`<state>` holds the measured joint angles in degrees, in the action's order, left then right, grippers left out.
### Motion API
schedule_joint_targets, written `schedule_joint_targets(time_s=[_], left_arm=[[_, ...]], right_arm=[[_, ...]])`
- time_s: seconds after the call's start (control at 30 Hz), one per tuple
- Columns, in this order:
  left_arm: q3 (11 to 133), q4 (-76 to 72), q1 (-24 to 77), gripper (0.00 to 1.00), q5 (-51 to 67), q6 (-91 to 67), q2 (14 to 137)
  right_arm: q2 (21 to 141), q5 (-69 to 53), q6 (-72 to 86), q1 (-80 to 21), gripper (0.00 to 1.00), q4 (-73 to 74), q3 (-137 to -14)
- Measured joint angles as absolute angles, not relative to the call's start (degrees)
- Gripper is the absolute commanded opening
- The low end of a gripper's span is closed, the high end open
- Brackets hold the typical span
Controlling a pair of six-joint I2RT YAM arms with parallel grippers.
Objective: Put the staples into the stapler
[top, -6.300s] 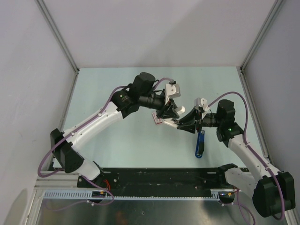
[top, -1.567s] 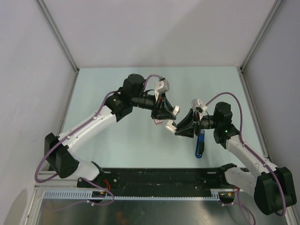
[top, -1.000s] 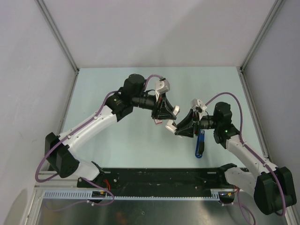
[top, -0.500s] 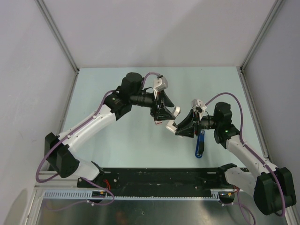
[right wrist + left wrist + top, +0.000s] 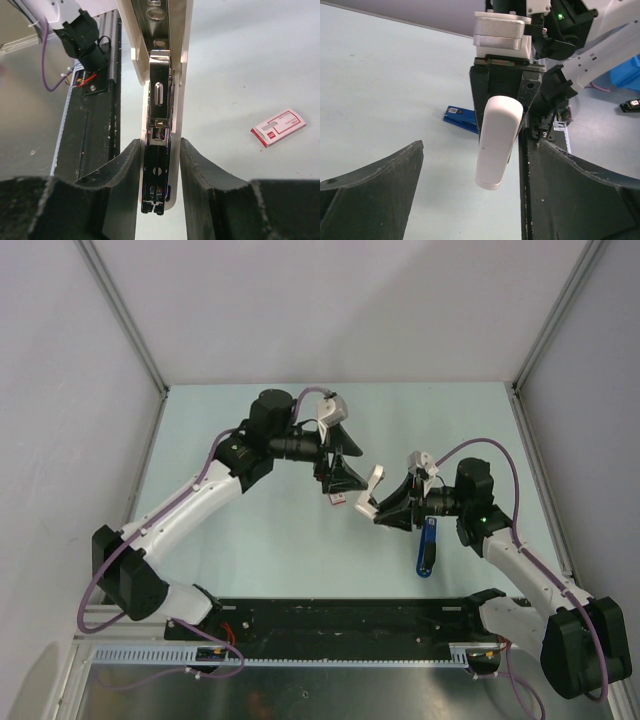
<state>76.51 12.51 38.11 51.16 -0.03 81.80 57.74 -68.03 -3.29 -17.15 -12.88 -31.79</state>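
My right gripper [image 5: 159, 150] is shut on a slim white-shelled stapler [image 5: 159, 90], one finger on each side. Its metal staple channel faces the right wrist camera. From above, the stapler [image 5: 375, 478] sticks out leftward from that gripper [image 5: 380, 508] over the table's middle. My left gripper [image 5: 342, 480] hangs just left of the stapler's tip, wide open and empty. In the left wrist view the white tip [image 5: 492, 150] points between those spread fingers [image 5: 480, 150] without touching them. The pink-and-white staple box [image 5: 338, 498] lies flat on the table below. I cannot make out loose staples.
A small blue-and-black stapler-shaped thing [image 5: 427, 550] lies on the table under my right forearm, also visible in the left wrist view [image 5: 460, 116]. The black base rail [image 5: 330, 615] runs along the near edge. Grey walls enclose the table.
My left gripper went from shut to wide open and pulled back up and to the left, away from the stapler. The right arm and the stapler stayed put.
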Motion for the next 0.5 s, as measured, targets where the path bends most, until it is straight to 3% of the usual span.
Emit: schedule_joint_targets(time_s=[0.5], left_arm=[[69.19, 11.53, 18.9, 0.99, 46.35, -0.1, 68.77]], right_arm=[[62.52, -51.59, -4.82, -19.35, 0.0, -9.61, -34.96]])
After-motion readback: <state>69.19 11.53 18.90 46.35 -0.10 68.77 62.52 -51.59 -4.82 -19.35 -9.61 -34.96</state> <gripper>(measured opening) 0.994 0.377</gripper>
